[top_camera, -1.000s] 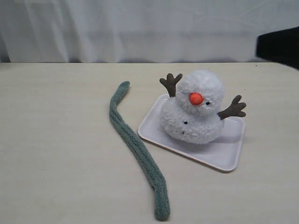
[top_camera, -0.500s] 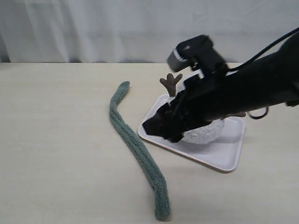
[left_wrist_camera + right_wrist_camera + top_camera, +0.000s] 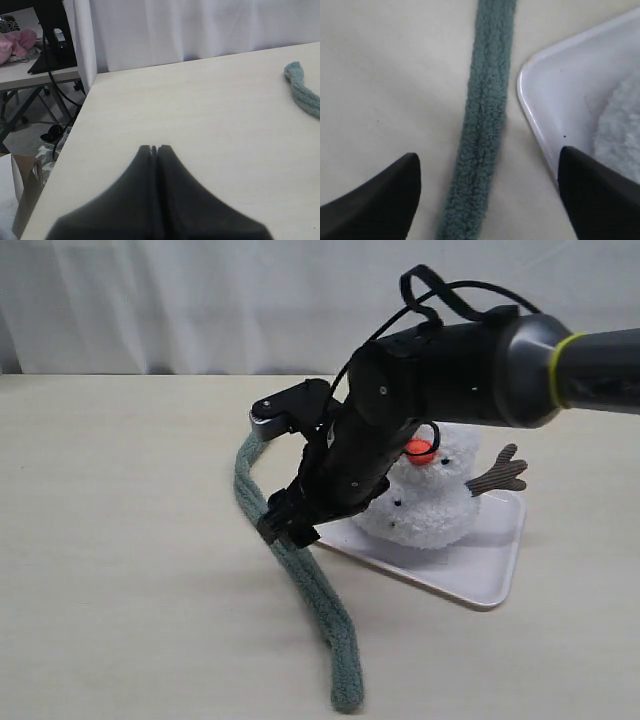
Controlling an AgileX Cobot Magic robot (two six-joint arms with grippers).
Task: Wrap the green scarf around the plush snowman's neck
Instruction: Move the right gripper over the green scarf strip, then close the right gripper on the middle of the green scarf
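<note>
Left wrist view shows the left pincer [image 3: 154, 148] clenched above the counter [image 3: 200, 125]. The right pincer [image 3: 487, 155], released wide, straddles the green scarf [image 3: 487, 100], whose long axis runs straight between its fingers. Beside one finger, the plush snowman [image 3: 435, 505] sits on a white tray [image 3: 555, 100].

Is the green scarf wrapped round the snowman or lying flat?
Lying flat: the green scarf stretches out on the table beside the tray, not touching the plush snowman.
</note>
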